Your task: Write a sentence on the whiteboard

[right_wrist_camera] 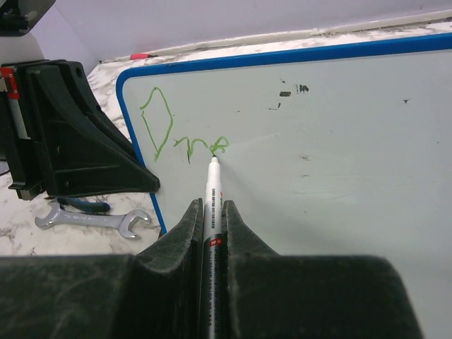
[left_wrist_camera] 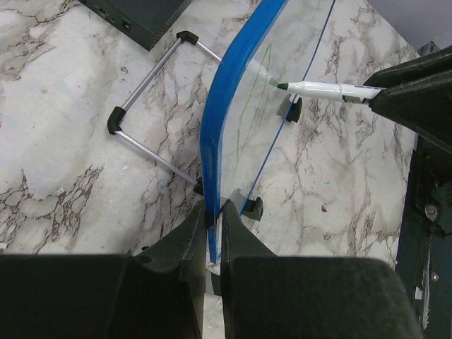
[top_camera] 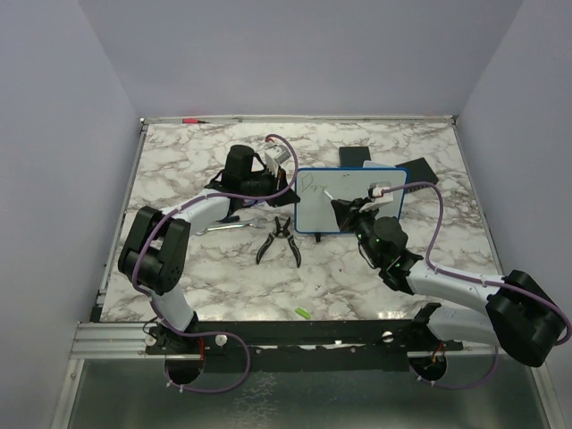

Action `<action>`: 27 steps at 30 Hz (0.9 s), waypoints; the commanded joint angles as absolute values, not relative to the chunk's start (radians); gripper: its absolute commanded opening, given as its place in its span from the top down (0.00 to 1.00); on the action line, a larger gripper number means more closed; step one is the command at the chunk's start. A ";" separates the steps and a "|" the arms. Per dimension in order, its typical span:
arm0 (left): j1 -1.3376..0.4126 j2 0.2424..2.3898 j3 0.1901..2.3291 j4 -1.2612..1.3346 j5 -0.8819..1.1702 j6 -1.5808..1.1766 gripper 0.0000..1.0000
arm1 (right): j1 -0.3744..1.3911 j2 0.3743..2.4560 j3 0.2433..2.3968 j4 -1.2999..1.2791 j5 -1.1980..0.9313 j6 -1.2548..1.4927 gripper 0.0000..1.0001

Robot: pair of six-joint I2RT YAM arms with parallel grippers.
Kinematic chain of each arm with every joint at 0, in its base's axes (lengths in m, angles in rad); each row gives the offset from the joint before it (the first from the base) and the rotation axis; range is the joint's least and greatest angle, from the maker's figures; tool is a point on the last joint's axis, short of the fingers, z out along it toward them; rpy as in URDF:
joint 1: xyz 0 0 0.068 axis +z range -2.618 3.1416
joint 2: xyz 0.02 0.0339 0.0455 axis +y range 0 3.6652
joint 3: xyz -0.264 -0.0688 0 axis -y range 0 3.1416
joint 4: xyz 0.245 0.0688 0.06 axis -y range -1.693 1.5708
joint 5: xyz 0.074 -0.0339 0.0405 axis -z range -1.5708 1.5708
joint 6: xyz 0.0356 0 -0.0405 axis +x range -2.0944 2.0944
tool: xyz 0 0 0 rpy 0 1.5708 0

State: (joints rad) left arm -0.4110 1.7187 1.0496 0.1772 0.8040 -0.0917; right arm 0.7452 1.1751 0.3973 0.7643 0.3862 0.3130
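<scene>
Two arms are at work here, both with something in their jaws. Nearest the bases, low in the top view, a small green scrap point(top_camera: 302, 312) lies on the marble table point(top_camera: 179, 268); it's too small to identify. Just beyond it, mid-frame, black-handled pliers point(top_camera: 279, 239) lie splayed, with a steel wrench point(top_camera: 228, 226) to their left.

Now the action. The right gripper point(right_wrist_camera: 210, 212) has its jaws clamped on a slim white marker point(right_wrist_camera: 212, 180), whose green tip touches the whiteboard point(right_wrist_camera: 339, 141). The board stands on its black feet at the centre of the top view, slightly right. The sentence point(right_wrist_camera: 183, 138) is barely begun: a thin green loop and a few letters at the board's upper left.

The left gripper point(left_wrist_camera: 214, 212) pinches the blue frame at the board's edge, jaws tight on it. That looks like the right hold. The board seems light and stiff, with a glossy face that jaws would slip on, so the rounded plastic rim is the place to grip. On those little feet it could skid under pen pressure.

Farther back, flat black pads point(top_camera: 416, 170) sit behind the board, upper right of centre.
</scene>
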 commanded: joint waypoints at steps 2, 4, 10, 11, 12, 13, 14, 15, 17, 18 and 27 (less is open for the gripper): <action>-0.425 1.724 1.050 0.130 0.758 -0.063 1.00 | 0.741 1.164 0.380 0.738 0.457 0.314 0.99; -0.426 1.724 1.051 0.129 0.758 -0.063 1.00 | 0.742 1.162 0.380 0.731 0.465 0.316 0.99; -0.426 1.722 1.051 0.130 0.758 -0.063 1.00 | 0.742 1.154 0.377 0.721 0.488 0.322 0.99; -0.425 1.723 1.051 0.130 0.759 -0.063 1.00 | 0.742 1.154 0.379 0.719 0.489 0.322 0.99; -0.425 1.724 1.051 0.129 0.758 -0.062 1.00 | 0.742 1.154 0.380 0.719 0.492 0.321 0.99; -0.425 1.724 1.051 0.130 0.759 -0.062 1.00 | 0.741 1.154 0.381 0.718 0.493 0.321 0.99; -0.425 1.724 1.051 0.130 0.759 -0.062 1.00 | 0.742 1.155 0.382 0.719 0.494 0.322 0.99; -0.425 1.724 1.051 0.129 0.759 -0.063 1.00 | 0.742 1.155 0.382 0.717 0.498 0.322 0.99; -0.425 1.723 1.051 0.130 0.759 -0.062 1.00 | 0.742 1.155 0.382 0.714 0.503 0.324 0.99; -0.425 1.723 1.051 0.130 0.758 -0.063 1.00 | 0.742 1.155 0.382 0.711 0.505 0.326 0.99; -0.425 1.724 1.051 0.130 0.759 -0.063 1.00 | 0.742 1.152 0.379 0.703 0.519 0.330 0.99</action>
